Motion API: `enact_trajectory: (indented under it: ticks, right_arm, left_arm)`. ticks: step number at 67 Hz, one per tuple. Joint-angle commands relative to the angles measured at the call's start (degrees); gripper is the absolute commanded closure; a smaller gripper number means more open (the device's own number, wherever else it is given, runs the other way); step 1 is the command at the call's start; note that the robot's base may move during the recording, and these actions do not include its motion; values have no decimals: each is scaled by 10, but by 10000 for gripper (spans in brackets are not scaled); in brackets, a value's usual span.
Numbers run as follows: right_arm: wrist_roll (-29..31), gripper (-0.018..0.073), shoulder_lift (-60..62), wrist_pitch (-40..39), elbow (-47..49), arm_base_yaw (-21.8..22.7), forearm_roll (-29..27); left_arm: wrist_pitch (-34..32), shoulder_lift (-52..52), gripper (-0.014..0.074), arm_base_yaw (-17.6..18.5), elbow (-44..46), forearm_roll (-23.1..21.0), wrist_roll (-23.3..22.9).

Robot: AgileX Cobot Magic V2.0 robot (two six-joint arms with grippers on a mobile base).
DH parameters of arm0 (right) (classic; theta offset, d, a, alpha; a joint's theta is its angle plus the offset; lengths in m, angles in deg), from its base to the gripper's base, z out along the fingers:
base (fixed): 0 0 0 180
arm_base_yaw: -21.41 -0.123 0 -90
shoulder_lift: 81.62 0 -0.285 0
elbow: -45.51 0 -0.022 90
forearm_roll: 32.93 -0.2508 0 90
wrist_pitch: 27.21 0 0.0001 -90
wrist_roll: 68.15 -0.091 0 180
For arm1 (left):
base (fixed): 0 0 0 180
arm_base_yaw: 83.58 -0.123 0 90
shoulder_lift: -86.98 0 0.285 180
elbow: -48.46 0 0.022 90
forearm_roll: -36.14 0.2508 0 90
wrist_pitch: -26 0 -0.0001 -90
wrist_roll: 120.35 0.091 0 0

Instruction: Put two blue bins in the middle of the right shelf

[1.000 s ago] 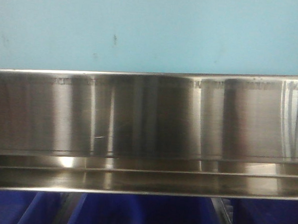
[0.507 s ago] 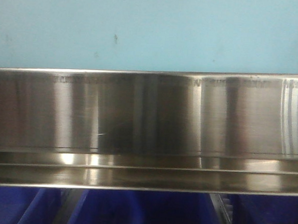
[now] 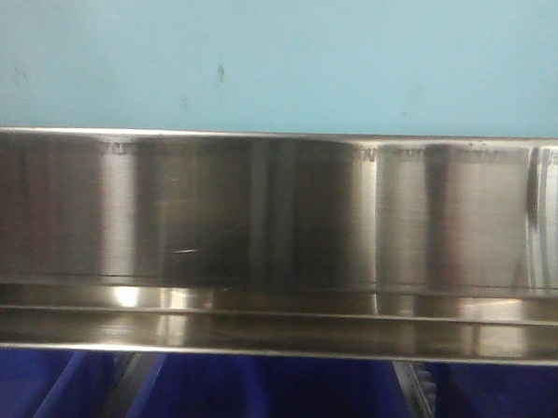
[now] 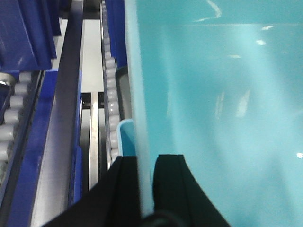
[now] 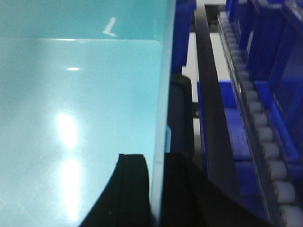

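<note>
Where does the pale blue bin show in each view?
Front: pale bin fills the top, above the steel rail.
Left wrist: it fills the right side.
Right wrist: it fills the left side.
Shared landmark: dark blue bins, bottom; upper left; upper right.

The rack's wide brushed front rail runs level across the front view. A pale blue bin rises straight above it (whether its base rests on the tier is hidden). Below the rail sit dark blue bins, and grey roller tracks run back alongside more of them.
</note>
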Motion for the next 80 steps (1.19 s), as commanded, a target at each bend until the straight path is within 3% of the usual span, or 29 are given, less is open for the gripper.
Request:
enact_trajectory:
  ticks: [1,27,50,54,64,71,75,80]
  right_arm:
    - [-13,701,8,-55,-20,-5,6]
    - [-17,701,10,-88,-88,-5,13]
    - [-17,701,10,-101,-92,-5,14]
    - [-17,701,10,-101,-92,-5,14]
    - [-17,701,10,-101,-92,-5,14]
    - [-17,700,10,-97,-90,-4,14]
    - [-17,631,10,-92,-90,-4,14]
    - [-17,479,10,-86,-90,-4,14]
  left_arm:
    - [-62,-11,707,9,-2,-23,-1]
    - [-172,-39,707,10,-106,-17,-1]
    - [-168,-39,698,9,-112,-17,-1]
    - [-168,-39,647,9,-112,-17,-1]
    - [-168,-39,391,9,-112,-17,-1]
    - [-168,-39,277,9,-112,-19,-1]
    - [-168,-39,254,9,-112,-24,-1]
    - [-168,-39,256,9,-112,-24,-1]
